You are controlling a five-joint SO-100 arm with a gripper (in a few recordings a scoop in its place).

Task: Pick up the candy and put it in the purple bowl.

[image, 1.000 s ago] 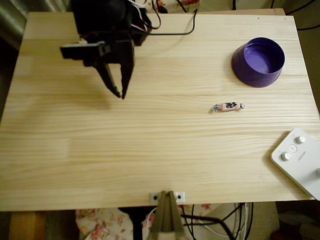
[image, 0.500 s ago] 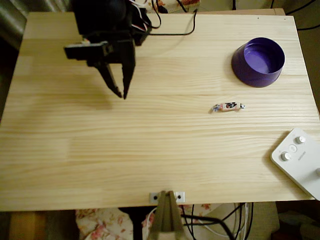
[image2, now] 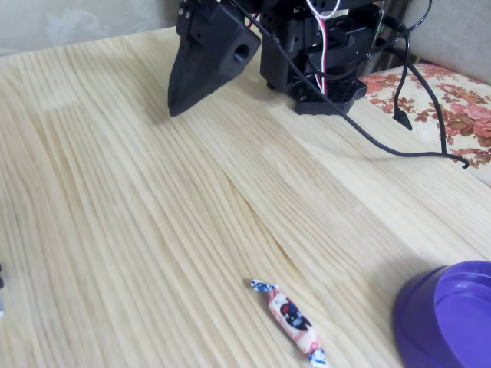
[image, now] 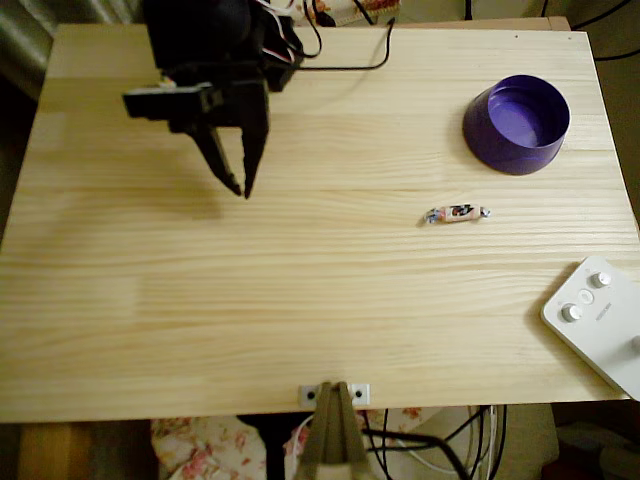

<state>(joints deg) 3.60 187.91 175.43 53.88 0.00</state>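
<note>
The candy (image: 456, 213) (image2: 291, 320) lies on the wooden table, a small pinkish-white wrapped sweet with dark markings and twisted ends. The purple bowl (image: 517, 123) (image2: 449, 315) stands upright and holds nothing, a short way beyond the candy toward the table's far right in the overhead view. My black gripper (image: 241, 189) (image2: 173, 110) hangs over the table's far left part, well away from the candy. Its fingers point down, tips close together, with nothing between them.
A white device with round knobs (image: 598, 318) sits at the table's near right corner in the overhead view. The arm's base (image2: 322, 54) and its black cables (image2: 399, 107) occupy the table's far edge. A metal clamp (image: 333, 394) grips the near edge.
The gripper shifted slightly right, then back left by a few pixels. The candy and the bowl have not moved.
</note>
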